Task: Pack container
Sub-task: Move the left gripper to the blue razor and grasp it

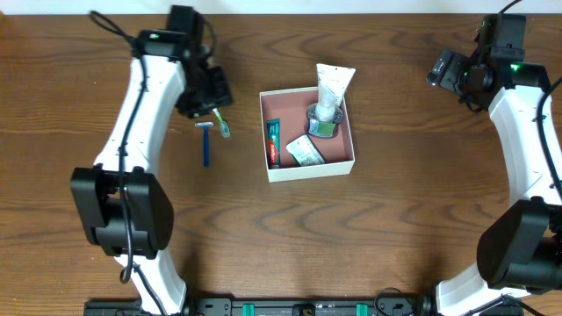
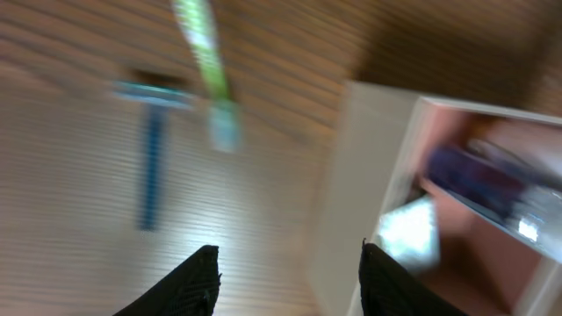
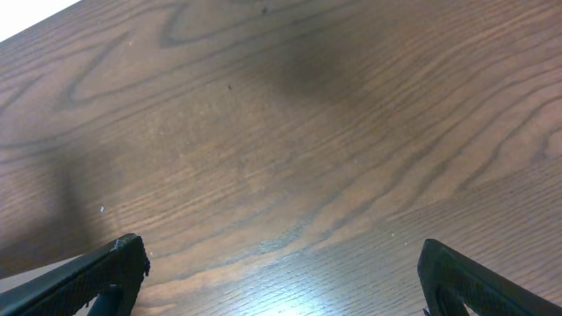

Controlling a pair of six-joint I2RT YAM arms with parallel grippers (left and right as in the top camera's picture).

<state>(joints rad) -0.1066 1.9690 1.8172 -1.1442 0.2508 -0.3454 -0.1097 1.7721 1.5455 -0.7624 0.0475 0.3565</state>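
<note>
The container [image 1: 309, 169] is a shallow white box with a pink-brown inside at the table's middle; its white wall also shows in the left wrist view [image 2: 364, 175]. It holds a white tube [image 1: 332, 86] that leans over its far rim, a red-green tube [image 1: 273, 143], a small packet [image 1: 304, 152] and a round item [image 1: 321, 127]. A blue razor [image 1: 206, 145] and a green toothbrush [image 1: 221, 122] lie left of it, also in the blurred left wrist view: razor [image 2: 151, 167], toothbrush [image 2: 209, 70]. My left gripper [image 2: 285, 276] is open and empty above them. My right gripper [image 3: 281, 272] is open over bare wood at the far right.
The table is dark wood [image 1: 263, 246]. Both arm bases stand at the near corners, the left one [image 1: 123, 211] and the right one [image 1: 518, 246].
</note>
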